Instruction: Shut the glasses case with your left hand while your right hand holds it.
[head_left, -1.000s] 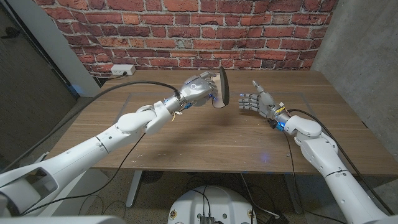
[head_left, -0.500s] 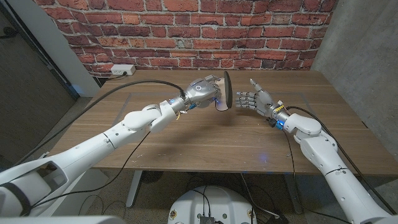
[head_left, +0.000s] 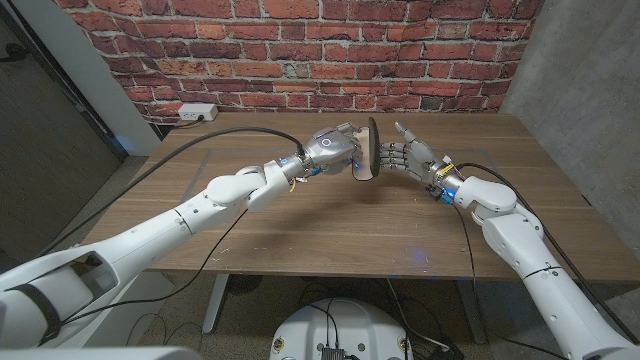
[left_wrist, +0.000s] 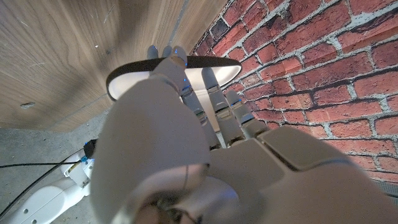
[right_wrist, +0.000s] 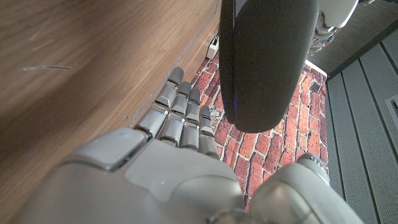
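The glasses case (head_left: 371, 150) is a black oval shell with a pale lining, held on edge above the table's (head_left: 330, 230) back middle. My left hand (head_left: 335, 152) grips it from the lined side, fingers wrapped over its rim. The left wrist view shows the pale lining and black rim of the case (left_wrist: 140, 73) beyond my left hand (left_wrist: 186, 143). My right hand (head_left: 400, 155) is open with its fingers spread, right beside the case's black outer side. I cannot tell if it touches. In the right wrist view the dark case (right_wrist: 267, 56) hangs just past my right hand's (right_wrist: 168, 162) straight fingers (right_wrist: 180, 115).
A white power strip (head_left: 196, 113) lies at the table's back left corner by the brick wall (head_left: 300, 50). A black cable (head_left: 200, 145) arcs along my left arm. A concrete wall (head_left: 590, 90) stands to the right of the table.
My left hand has carried the case to the right, and my right hand has moved left toward it. The gap between them has closed.
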